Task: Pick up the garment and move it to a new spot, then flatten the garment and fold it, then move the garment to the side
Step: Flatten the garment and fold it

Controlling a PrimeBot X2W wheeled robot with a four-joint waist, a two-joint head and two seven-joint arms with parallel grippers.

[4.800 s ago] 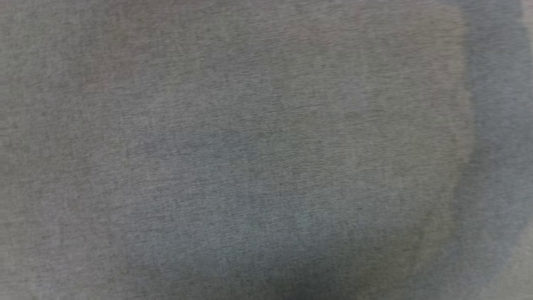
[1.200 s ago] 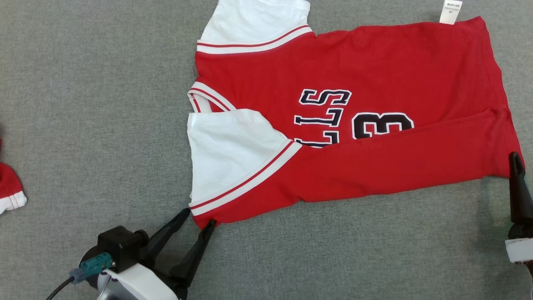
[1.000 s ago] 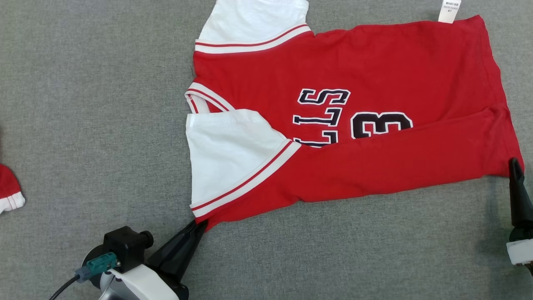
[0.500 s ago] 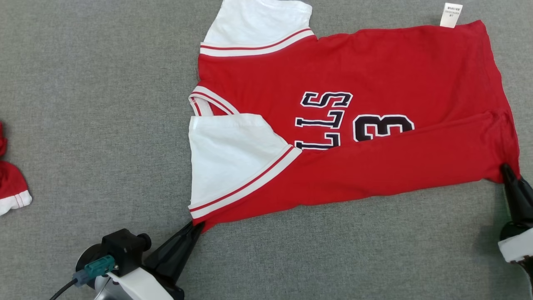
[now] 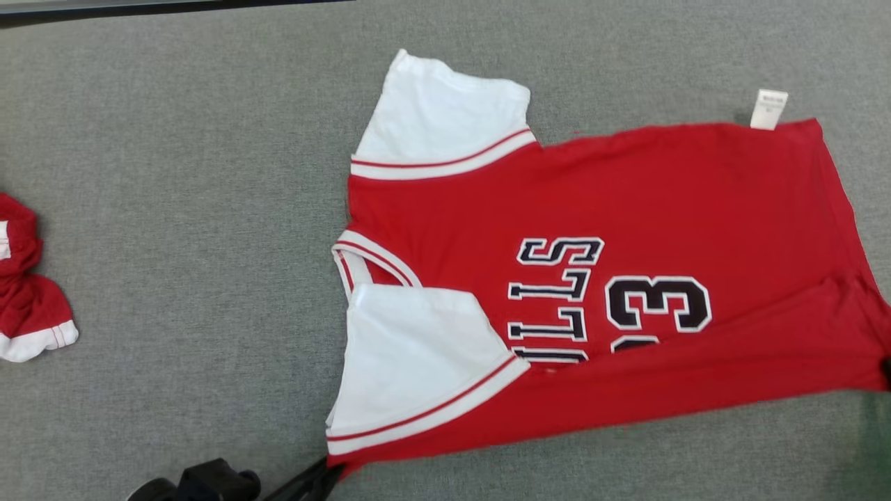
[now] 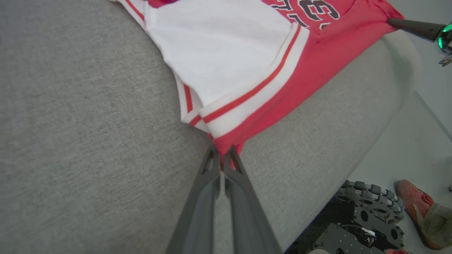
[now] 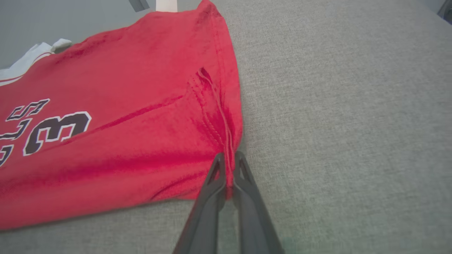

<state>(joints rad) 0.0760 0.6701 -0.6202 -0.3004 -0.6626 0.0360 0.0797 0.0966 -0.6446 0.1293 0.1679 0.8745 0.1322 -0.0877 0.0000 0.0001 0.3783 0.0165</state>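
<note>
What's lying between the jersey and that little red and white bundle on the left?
Nothing: in the head view bare grey cloth separates the jersey from the bundle.

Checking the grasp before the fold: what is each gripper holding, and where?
Both hold the red jersey: the left gripper pinches the corner by the white sleeve, the right gripper the hem corner.

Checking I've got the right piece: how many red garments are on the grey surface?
2. The jersey lies spread across the middle and right, its near corners pinched by the left gripper and right gripper. A bunched red-and-white garment sits at the far left edge, partly cut off.
</note>
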